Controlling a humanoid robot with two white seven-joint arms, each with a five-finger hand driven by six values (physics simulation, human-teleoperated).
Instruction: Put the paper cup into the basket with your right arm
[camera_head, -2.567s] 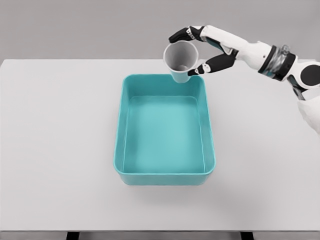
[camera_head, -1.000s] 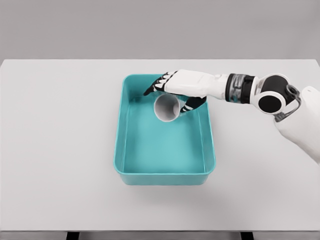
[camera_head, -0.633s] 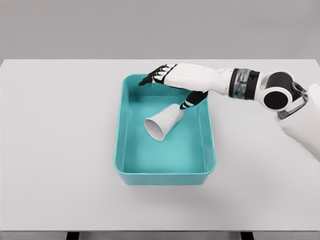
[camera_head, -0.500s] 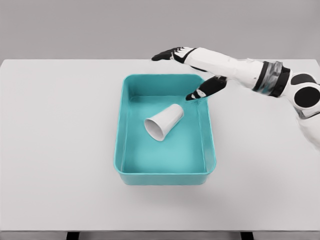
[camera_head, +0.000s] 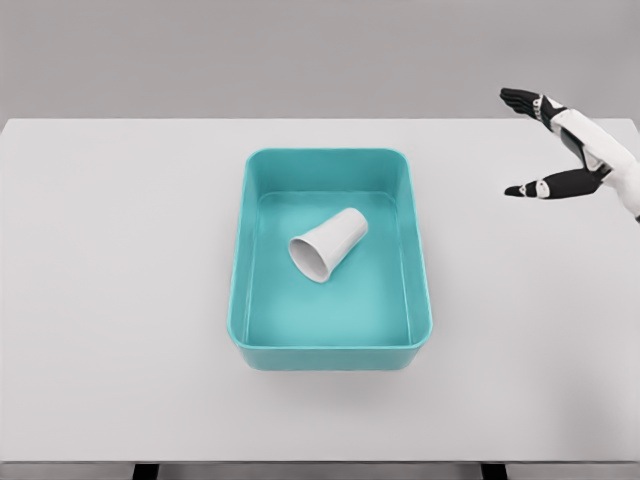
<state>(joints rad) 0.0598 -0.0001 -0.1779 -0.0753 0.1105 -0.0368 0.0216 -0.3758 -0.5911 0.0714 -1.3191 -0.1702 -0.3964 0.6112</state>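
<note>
White paper cup (camera_head: 329, 244) well apart from fingers (camera_head: 530, 188)

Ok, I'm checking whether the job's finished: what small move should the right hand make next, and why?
Probably just draw back to rest. The cup lies on its side inside the basket, and the right hand is open, empty and off to the basket's right.
</note>
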